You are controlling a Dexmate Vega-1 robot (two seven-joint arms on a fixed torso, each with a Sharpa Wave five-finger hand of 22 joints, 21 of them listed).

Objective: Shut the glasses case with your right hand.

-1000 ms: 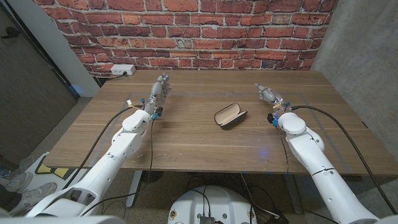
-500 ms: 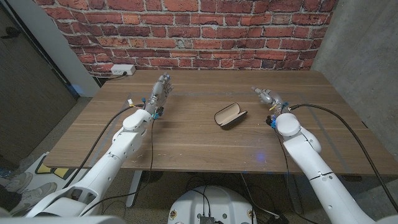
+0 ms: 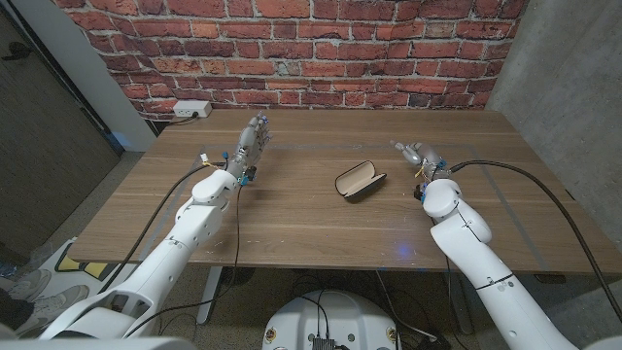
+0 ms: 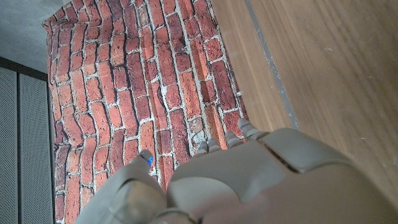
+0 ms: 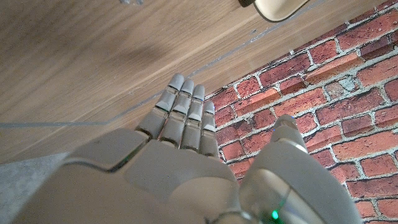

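In the head view the glasses case lies open on the wooden table, its pale lining facing up. It sits to the inner side of the right hand, a little nearer the robot than the fingertips, close but not touching. That hand holds nothing; its fingers are partly curled and point inward at a slant toward the brick wall, lying close together. The left hand is well apart from the case on the other side, also holding nothing, fingers extended and pointing toward the wall. A white power strip sits by the foot of the wall, beyond the left hand and to its outer side. A grey concrete wall stands past the table on the right hand's outer side.

In the left wrist view the back of the left hand shows, with fingertips peeking over the knuckles toward the brick wall — the table runs alongside. Nothing is in the hand; how far the fingers spread I cannot tell from here.

In the right wrist view the right hand shows its back, fingers partly bent and side by side, thumb set apart, empty. The glasses case shows at the frame's edge, beyond the fingertips and off to the thumb's side, clear of the hand. The brick wall lies ahead of the thumb.
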